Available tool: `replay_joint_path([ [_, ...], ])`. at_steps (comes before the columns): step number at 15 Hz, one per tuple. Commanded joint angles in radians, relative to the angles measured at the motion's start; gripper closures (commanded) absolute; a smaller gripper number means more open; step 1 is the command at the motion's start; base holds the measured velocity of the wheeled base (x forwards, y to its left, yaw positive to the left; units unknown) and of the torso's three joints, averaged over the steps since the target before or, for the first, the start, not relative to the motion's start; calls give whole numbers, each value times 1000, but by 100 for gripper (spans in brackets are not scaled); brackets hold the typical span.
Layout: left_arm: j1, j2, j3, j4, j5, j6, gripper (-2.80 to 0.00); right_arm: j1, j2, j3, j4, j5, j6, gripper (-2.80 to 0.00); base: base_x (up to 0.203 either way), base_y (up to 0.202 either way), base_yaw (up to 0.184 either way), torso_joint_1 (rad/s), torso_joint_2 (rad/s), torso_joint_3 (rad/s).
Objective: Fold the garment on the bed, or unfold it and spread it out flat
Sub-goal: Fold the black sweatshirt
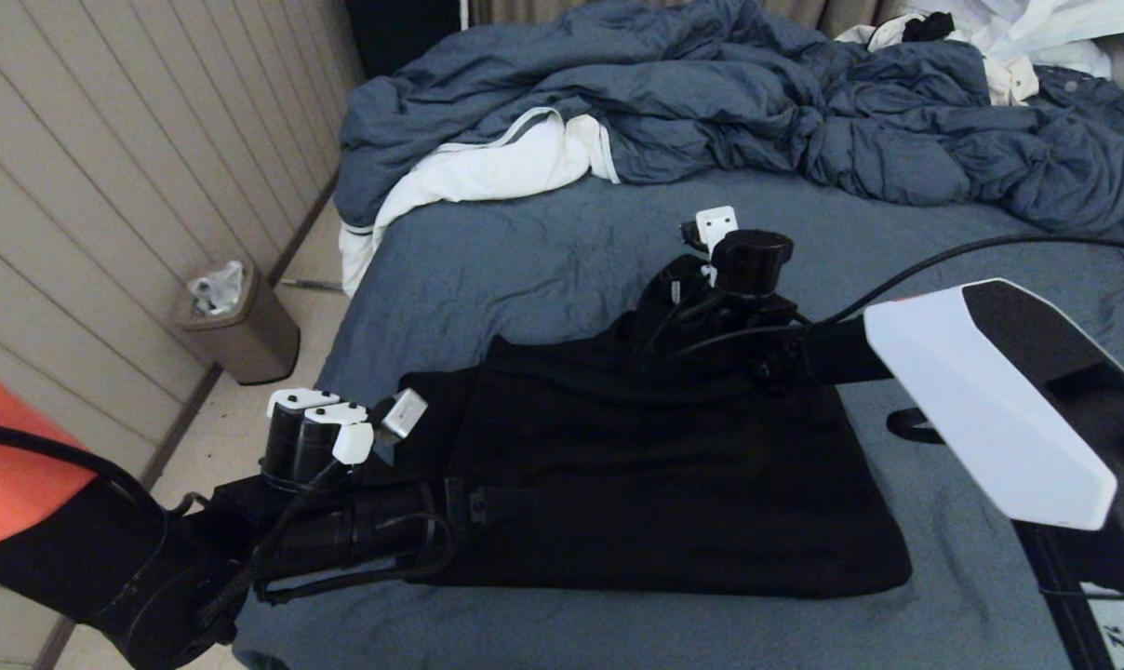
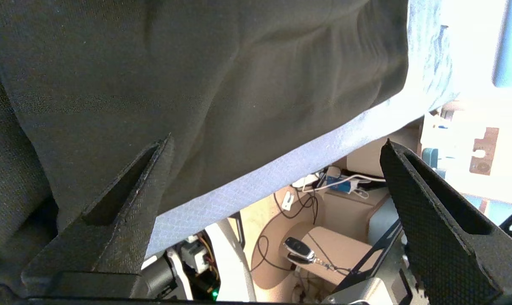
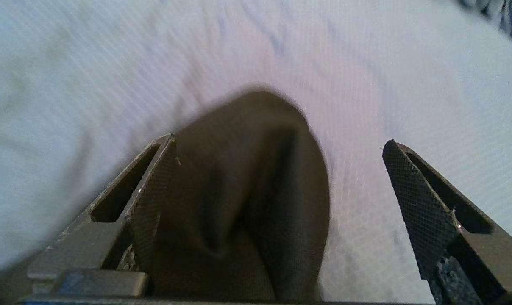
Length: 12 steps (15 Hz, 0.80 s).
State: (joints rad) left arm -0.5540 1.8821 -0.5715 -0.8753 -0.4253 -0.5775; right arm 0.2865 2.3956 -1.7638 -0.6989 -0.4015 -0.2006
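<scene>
The black garment (image 1: 655,465) lies folded into a rough rectangle on the near part of the bed (image 1: 543,251). My left gripper (image 1: 464,507) reaches in low over its near left edge. In the left wrist view this gripper (image 2: 277,142) is open, with the garment (image 2: 196,63) and a strip of the bed sheet (image 2: 302,156) before it. My right gripper (image 1: 664,302) is at the garment's far edge. In the right wrist view it (image 3: 279,140) stands open, and a raised fold of the garment (image 3: 247,190) sits between the fingers, against one of them.
A rumpled blue-grey duvet (image 1: 711,102) with white lining fills the far part of the bed, with white clothing (image 1: 1018,37) at the back right. A bin (image 1: 241,326) stands on the floor by the left wall. Cables and a key fob (image 2: 300,250) lie below the bed's edge.
</scene>
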Motion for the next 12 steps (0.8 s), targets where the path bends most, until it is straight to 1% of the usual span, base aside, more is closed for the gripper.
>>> replay_joint_path([
  [1,-1,10,-1,-5,-3,-4,-280,-16,71,-32,-4,-2,2,-280,0,0,0,0,0,0],
  [4,-1,23,-2,-13,-1,-4,-280,-18,134,-133,6,-5,17,-280,0,0,0,0,0,0],
  [5,-1,31,-2,-18,-1,-4,-280,-19,156,-173,12,-19,18,-280,0,0,0,0,0,0],
  [6,-1,33,-1,-24,-1,-4,-280,-19,166,-187,33,-36,21,0,0,0,0,0,0,0],
  [7,-1,37,-1,-24,-1,-4,-280,-20,167,-186,40,-39,28,0,0,0,0,0,0,0],
  [8,-1,37,-1,-24,-1,-4,-280,-23,170,-186,47,-39,33,-280,0,0,0,0,0,0],
  [12,-1,40,-1,-24,-1,-4,-280,-40,172,-186,56,-39,58,-280,0,0,0,0,0,0],
])
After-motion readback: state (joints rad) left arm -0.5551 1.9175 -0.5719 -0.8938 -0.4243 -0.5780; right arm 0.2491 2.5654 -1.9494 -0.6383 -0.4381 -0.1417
